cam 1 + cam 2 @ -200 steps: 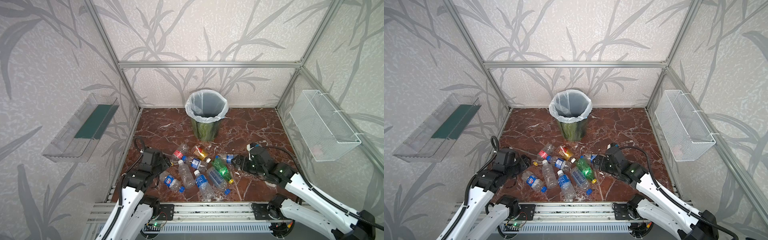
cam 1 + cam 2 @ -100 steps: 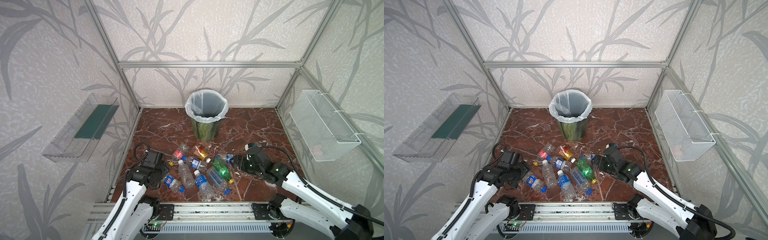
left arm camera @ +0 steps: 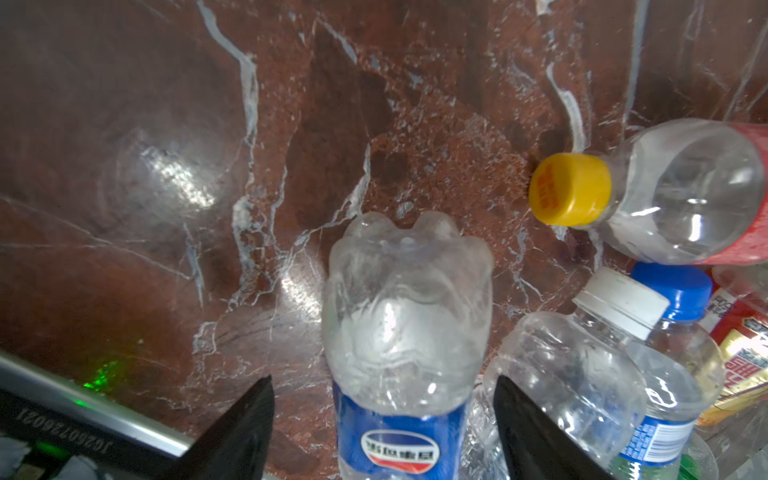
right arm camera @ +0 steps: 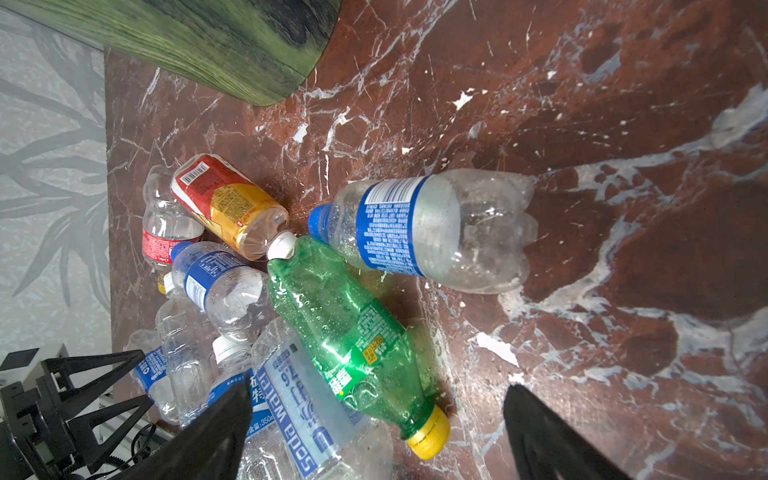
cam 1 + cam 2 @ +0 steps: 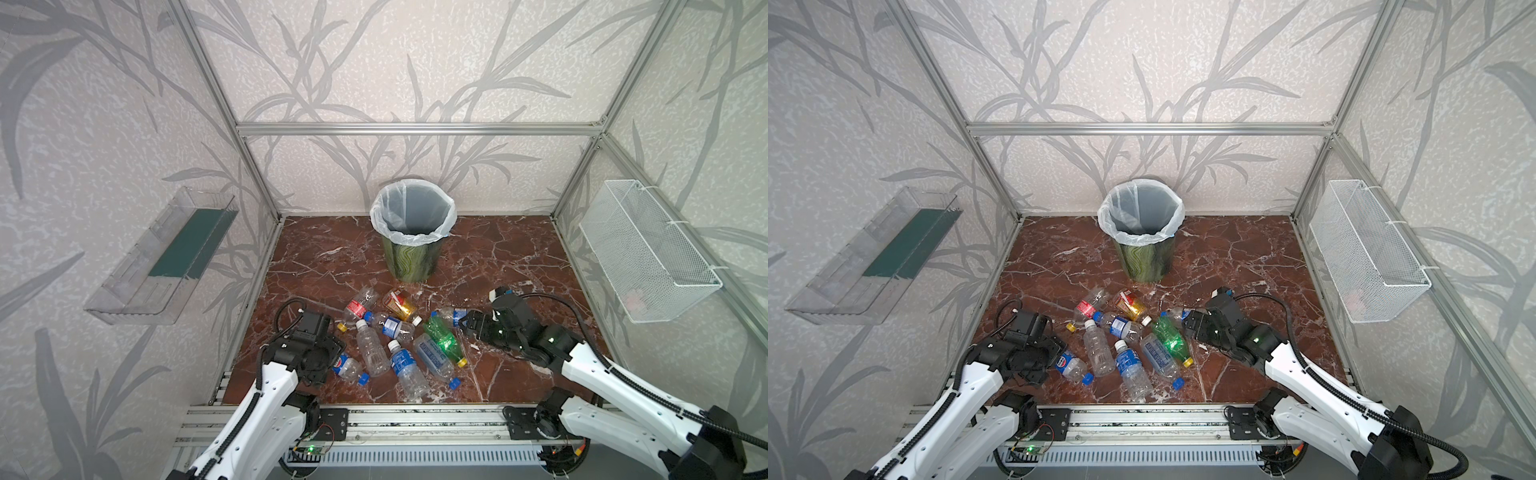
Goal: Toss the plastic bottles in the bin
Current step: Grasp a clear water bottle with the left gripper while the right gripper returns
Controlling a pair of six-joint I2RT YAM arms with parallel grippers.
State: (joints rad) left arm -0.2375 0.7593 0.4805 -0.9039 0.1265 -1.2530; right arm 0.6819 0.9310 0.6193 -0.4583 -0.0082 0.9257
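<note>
Both grippers are spread wide and pinching nothing; the left gripper point(image 3: 382, 378) straddles a cola bottle point(image 3: 407, 316) lying on its side at the edge of the pile, with a gap on each side. I'd drop straight down and close on the label part, gently, since thin plastic probably crumples and pops out. Watch the clear bottle point(image 3: 582, 365) just beside one finger, it could get snagged. The right gripper point(image 4: 380, 387) hangs open over the green bottle point(image 4: 332, 324), which rests partly on another one, so it'll likely roll when touched. All the bottles point(image 5: 399, 332) lie clustered on the floor between the arms, and the bin point(image 5: 411, 257) stands behind them, apart from the pile, no bottle visible inside. The floor point(image 5: 332, 257) is glossy red-brown marble, looks slippery. The walls point(image 5: 415, 62) have leaf-print paper, with a wire basket point(image 5: 648, 253) on one side and a clear tray point(image 5: 162, 257) on the other.
</note>
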